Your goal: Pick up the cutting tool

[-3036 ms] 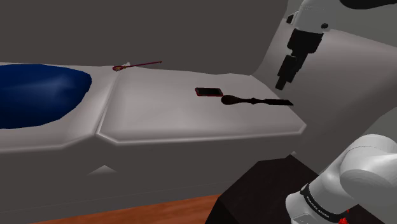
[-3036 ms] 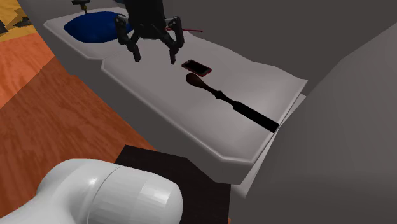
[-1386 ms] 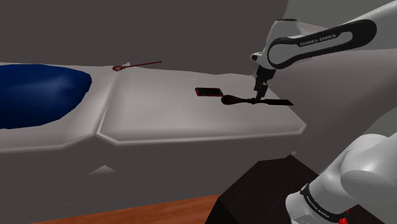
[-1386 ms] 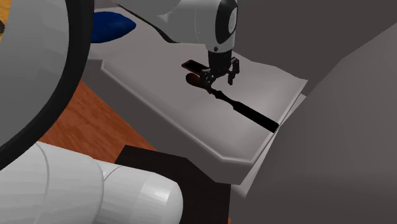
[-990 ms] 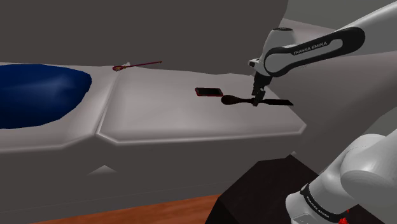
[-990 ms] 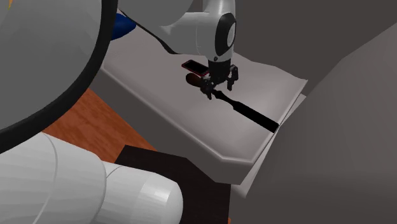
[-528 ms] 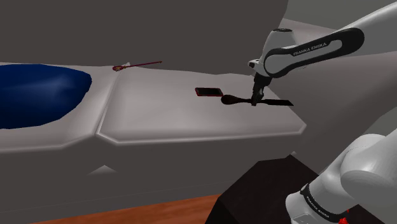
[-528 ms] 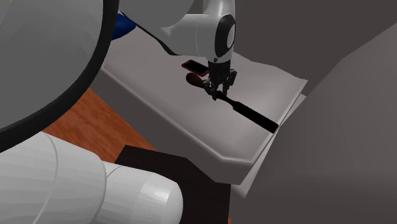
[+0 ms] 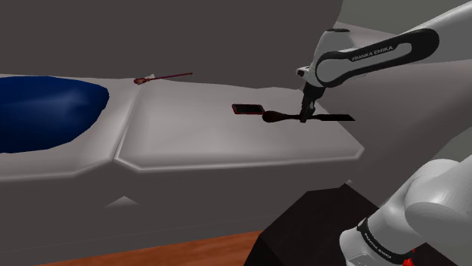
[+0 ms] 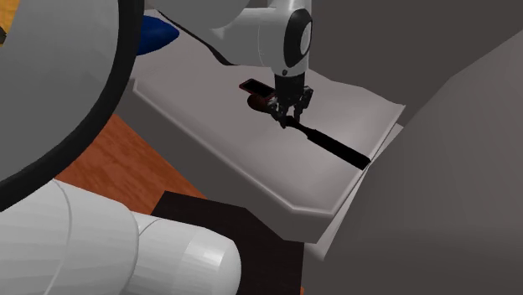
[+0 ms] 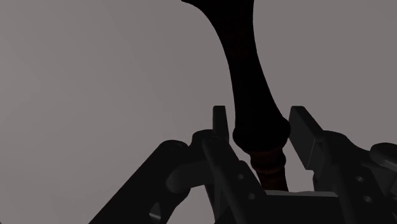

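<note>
The cutting tool is a dark knife (image 9: pixel 333 118) with a turned, dark reddish handle and a long black blade. It hangs level, just above the grey counter (image 9: pixel 227 140) near its right end in the shoulder view. My gripper (image 9: pixel 305 117) comes down from above and is shut on the handle's narrow part. In the second exterior view the gripper (image 10: pixel 289 120) clasps the knife (image 10: pixel 335 147) at the narrow collar where its handle meets the blade. The wrist view shows the handle (image 11: pixel 245 76) pinched between both fingers (image 11: pixel 219 130).
A small red-edged black slab (image 9: pixel 246 109) lies just beside the knife's handle end. A thin red stick (image 9: pixel 163 77) rests at the counter's back. A blue basin (image 9: pixel 45 109) sits at the shoulder view's left. A grey wall (image 10: pixel 453 168) rises beyond the blade's tip.
The fingers have closed on the knife's handle. The knife has risen slightly off the counter with the gripper.
</note>
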`<state>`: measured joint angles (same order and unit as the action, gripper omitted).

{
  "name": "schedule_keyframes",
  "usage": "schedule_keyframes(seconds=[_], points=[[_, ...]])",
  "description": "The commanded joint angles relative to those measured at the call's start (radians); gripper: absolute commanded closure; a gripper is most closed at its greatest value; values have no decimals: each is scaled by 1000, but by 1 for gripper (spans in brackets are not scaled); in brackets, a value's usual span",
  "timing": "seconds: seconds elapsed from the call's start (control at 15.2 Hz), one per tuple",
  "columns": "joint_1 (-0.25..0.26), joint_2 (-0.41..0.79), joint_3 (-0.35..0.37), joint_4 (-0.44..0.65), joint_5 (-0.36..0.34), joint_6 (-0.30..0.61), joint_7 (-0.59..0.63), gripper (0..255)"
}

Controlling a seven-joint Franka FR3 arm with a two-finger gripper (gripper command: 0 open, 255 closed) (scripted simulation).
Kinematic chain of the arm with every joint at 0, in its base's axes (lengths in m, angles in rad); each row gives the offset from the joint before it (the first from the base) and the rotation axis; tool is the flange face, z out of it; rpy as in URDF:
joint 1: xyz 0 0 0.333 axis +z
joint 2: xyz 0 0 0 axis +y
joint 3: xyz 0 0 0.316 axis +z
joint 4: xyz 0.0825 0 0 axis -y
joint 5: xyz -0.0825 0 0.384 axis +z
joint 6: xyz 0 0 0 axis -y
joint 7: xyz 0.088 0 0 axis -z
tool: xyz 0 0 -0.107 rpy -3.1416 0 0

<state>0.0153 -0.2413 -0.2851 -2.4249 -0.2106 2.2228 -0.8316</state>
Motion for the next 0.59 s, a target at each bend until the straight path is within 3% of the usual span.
schedule_keyframes(seconds=[0.0, 0.53], points=[[0, -15, 3, 14, 0, -29, -1, 255], [2, -61, 13, 83, 4, -143, -8, 255]])
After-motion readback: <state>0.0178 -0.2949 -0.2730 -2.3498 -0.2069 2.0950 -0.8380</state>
